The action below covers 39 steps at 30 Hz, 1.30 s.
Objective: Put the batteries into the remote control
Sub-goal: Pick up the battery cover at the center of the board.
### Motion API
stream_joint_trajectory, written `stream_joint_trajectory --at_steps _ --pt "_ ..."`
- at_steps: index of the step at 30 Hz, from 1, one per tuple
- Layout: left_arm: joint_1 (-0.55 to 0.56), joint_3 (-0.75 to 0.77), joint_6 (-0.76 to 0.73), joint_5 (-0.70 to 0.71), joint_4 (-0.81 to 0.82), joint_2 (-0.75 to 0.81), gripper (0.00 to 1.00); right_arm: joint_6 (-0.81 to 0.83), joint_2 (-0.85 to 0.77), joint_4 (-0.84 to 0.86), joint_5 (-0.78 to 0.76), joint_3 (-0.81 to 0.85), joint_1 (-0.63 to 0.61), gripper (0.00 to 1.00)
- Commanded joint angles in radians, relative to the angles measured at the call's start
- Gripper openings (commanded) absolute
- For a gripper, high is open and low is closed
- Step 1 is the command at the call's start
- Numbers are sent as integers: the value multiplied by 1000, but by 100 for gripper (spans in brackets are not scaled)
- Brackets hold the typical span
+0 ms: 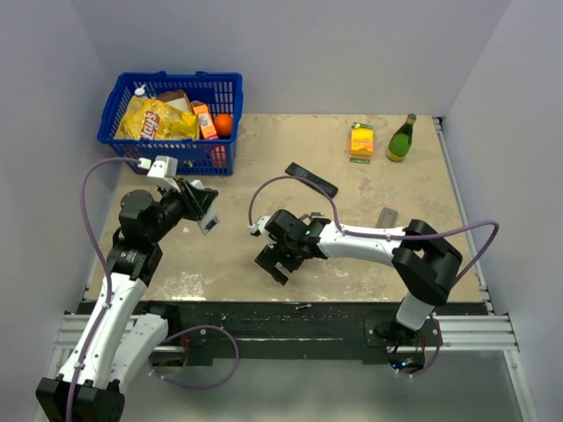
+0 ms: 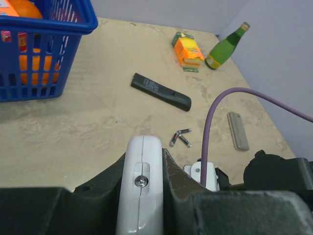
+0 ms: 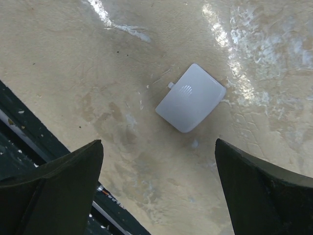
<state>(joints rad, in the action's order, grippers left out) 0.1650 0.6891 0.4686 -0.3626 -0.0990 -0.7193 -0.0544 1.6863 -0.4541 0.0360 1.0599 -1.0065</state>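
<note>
Right wrist: right gripper [image 3: 157, 149] gapes empty over smooth grey lid [image 3: 190, 99]; left gripper [image 2: 143, 155] clamps glossy white remote [image 2: 142, 196].

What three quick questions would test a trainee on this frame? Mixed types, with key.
1. True or false: the right gripper is clamped on the battery cover.
2. What does the left gripper hold? A) black remote B) white remote C) green bottle
3. Fill in: the batteries lie loose on the ___.

Key
1. False: its jaws are wide open and the cover lies flat below them.
2. B
3. table
</note>
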Motion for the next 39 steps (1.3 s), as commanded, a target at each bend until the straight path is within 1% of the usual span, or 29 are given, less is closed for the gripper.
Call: stream_joint_trajectory --at_steps 1,7,11,15,23,26,31,34,36,39 --pt "4 -3 -85 83 -71 4 0 -67 39 41 -19 11 3 98" --pt "4 -10 -102 106 -93 15 0 -100 69 60 -13 -1 3 96" --pt "4 -11 -104 108 -93 21 0 -116 65 81 31 -8 -7 94" --pt "4 -11 -104 111 -97 23 0 -121 78 78 77 15 -49 91" --pt "5 -13 -108 111 -99 23 0 -117 93 52 97 74 -93 87" --pt "5 -13 -108 111 -97 23 0 -102 64 31 24 84 -107 84" --pt "5 -16 -108 108 -96 21 0 -81 18 5 -189 77 -110 81" --pt "5 -17 -107 108 -94 21 0 -32 0 57 -209 45 -109 79" --pt "5 -19 -107 106 -96 21 0 19 -19 116 -193 15 -107 78" --pt "5 -19 -107 105 -96 20 0 53 -25 167 -182 -1 -109 73"
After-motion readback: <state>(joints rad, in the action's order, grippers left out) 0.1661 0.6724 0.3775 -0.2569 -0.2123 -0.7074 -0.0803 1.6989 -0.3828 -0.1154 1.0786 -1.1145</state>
